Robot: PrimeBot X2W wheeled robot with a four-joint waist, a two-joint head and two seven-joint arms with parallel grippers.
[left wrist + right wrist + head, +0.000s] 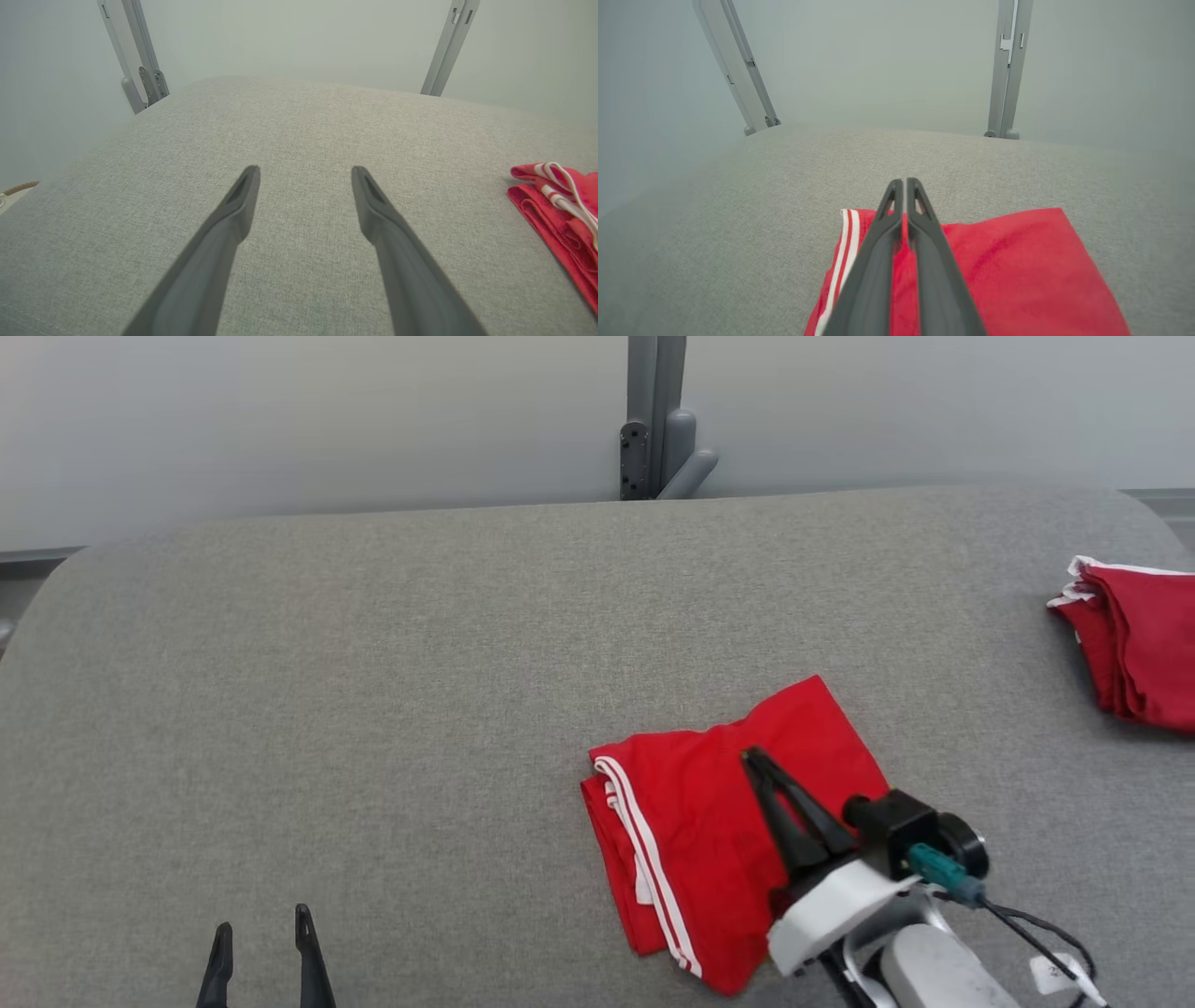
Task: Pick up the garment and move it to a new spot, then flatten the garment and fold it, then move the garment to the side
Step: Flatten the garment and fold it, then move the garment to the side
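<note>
Garment [709,840]: red with white stripes, already folded, lay right of centre on the table [373,663], close to the front edge. So the fold looked done and the move to the side was left.

Left gripper [262,917] sat at the front-left, fingers spread apart, nothing between them, bare table under it in the wrist view [304,169]. It was well apart from the garment.

Right gripper [752,753] was over the garment's middle with its fingers pressed together. No cloth was visible between them in the wrist view [905,179]. I couldn't tell if the tips touched the fabric or hovered.

A second folded red piece [1139,644] lay at the right edge.

Risks as I judged them:
- A push with closed fingers would drag only the top layer, so the fold would shear open. The striped left edge already looked loose and stepped.
- A pinch from the middle would catch one layer, and the rest would unfold on lift.
- Sliding right too far would ruck it into the second piece.
- Front edge was near, so a forward drift could tip it off.
</note>
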